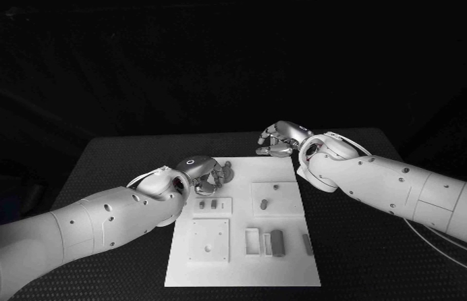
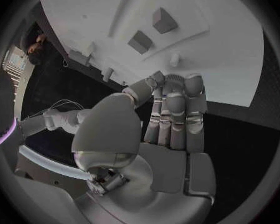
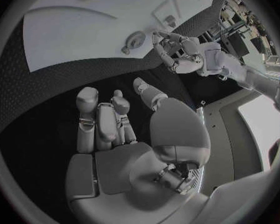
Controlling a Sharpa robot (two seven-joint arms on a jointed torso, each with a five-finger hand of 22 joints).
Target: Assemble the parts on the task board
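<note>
We judge assembly barely begun: grey parts [image 1: 277, 243] lie loose at the task board's [image 1: 292, 274] five o'clock, while our left hand [image 1: 206, 176] seems to grip a grey part and our right hand [image 1: 280, 140] seems empty, fingers loosely curled.

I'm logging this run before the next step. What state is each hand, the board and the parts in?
Left hand: over the task board's left edge, fingers together, holding a grey part.
Right hand: fingers curled in, holding nothing, above the table beyond the board's far right corner.
Task board: flat on the table.
Grey parts: lying on the board, all but the one held.
</note>
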